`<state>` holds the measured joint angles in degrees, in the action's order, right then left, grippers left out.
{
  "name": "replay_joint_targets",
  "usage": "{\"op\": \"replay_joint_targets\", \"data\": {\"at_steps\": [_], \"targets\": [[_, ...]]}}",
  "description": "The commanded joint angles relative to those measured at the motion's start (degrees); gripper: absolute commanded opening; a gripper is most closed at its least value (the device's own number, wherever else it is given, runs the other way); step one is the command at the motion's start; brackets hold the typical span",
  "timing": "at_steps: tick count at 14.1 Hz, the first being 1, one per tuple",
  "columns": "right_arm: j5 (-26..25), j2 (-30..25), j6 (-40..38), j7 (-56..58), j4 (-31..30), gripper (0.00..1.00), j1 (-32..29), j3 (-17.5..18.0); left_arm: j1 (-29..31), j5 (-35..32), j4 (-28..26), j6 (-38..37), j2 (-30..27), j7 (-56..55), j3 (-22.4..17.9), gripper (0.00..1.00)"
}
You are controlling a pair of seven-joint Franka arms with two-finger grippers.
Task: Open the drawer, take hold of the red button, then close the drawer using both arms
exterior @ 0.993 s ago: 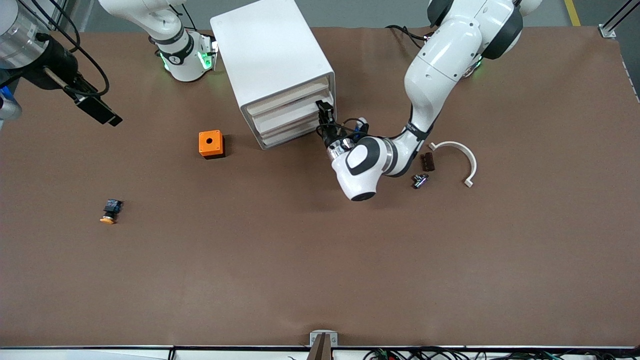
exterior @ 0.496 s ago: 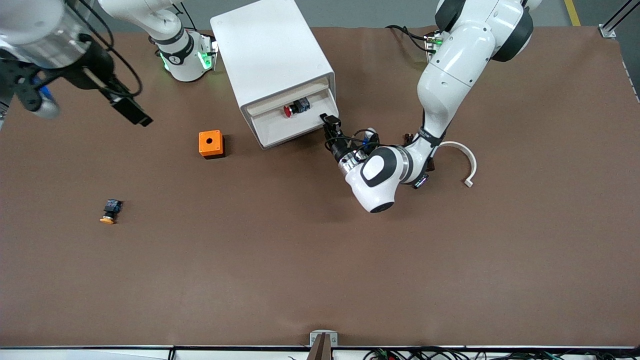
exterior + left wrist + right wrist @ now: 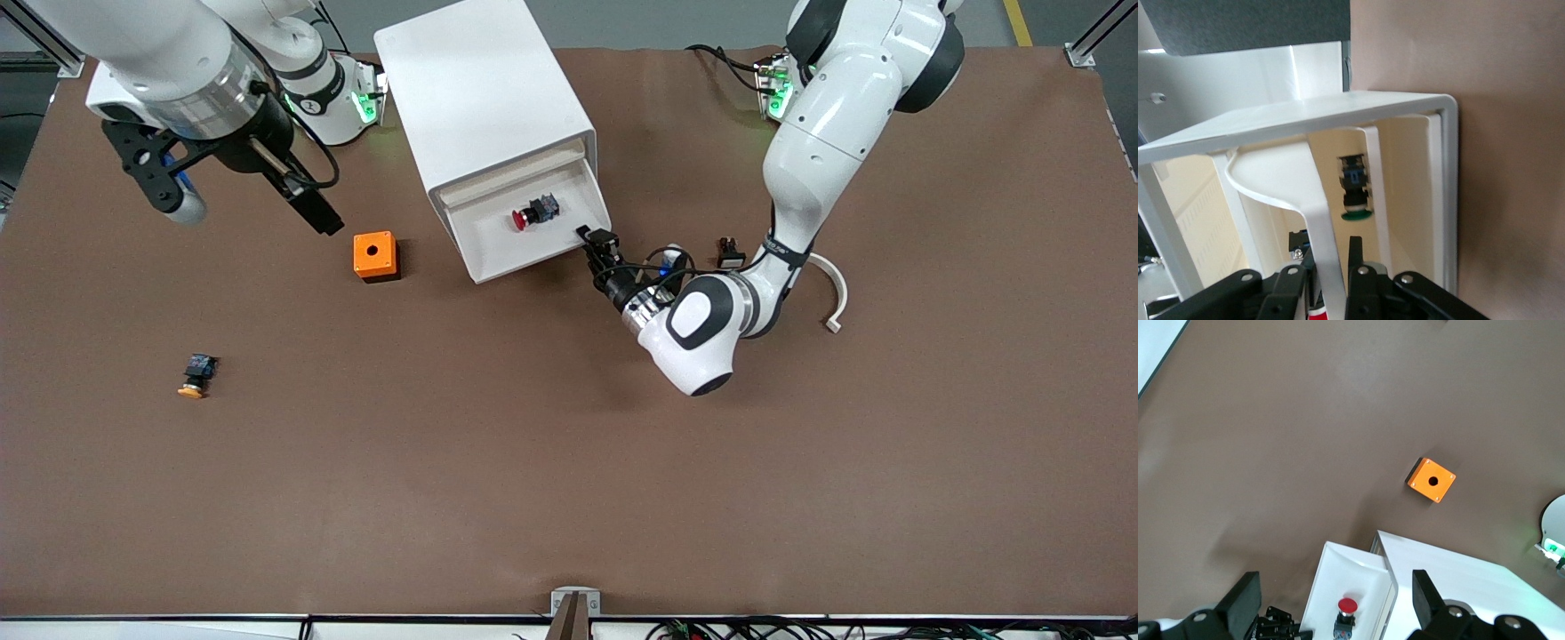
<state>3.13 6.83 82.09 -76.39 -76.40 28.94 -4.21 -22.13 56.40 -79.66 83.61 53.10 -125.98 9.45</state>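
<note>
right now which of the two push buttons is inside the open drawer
The button with the red cap lies in the pulled-out drawer; the orange-capped button sits out on the bare table, toward the right arm's end.

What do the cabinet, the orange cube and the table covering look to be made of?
The cabinet looks like moulded plastic: smooth white faces, rounded corners, soft sheen. Its open drawer has thin off-white walls, likely plastic too. The orange cube seems plastic, perhaps printed: flat matte colour, crisp round hole. The table covering looks like matte brown paper or felt, without glare; which one I cannot tell.
</note>
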Motion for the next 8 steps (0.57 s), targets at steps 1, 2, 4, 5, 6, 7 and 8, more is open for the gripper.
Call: {"op": "replay_joint_targets", "data": {"at_steps": [1, 2, 4, 5, 6, 7, 8], "targets": [[-0.5, 4.0, -0.9, -4.8, 4.6, 1.0, 2.6, -0.4, 1.3, -0.2, 0.6, 3.1, 1.2, 1.5, -0.9, 0.19], [-0.5, 4.8, -0.8, -6.1, 5.5, 1.0, 3.5, -0.4, 1.9, 0.5, 0.7, 3.1, 1.1, 1.5, -0.9, 0.19], [-0.6, 6.3, -0.1, -7.9, 6.9, 1.0, 4.3, -0.4, 3.0, 1.6, 0.6, 3.1, 1.0, 2.1, -0.9, 0.2], [-0.8, 6.7, 0.0, -7.9, 7.0, 1.0, 4.5, -0.4, 3.0, 1.6, 0.6, 3.1, 1.0, 2.1, -0.9, 0.22], [-0.9, 7.3, 0.0, -7.9, 7.0, 1.0, 4.6, -0.5, 3.0, 1.6, 0.6, 3.1, 1.0, 2.1, -0.9, 0.22], [-1.0, 7.8, 0.2, -8.1, 7.1, 1.0, 4.6, -0.5, 3.0, 1.6, 0.6, 3.1, 1.0, 2.2, -0.9, 0.24], [-1.0, 8.3, 0.3, -8.5, 7.1, 1.0, 4.7, -0.4, 3.0, 1.6, 0.6, 3.1, 1.0, 2.1, -0.9, 0.31]]}}
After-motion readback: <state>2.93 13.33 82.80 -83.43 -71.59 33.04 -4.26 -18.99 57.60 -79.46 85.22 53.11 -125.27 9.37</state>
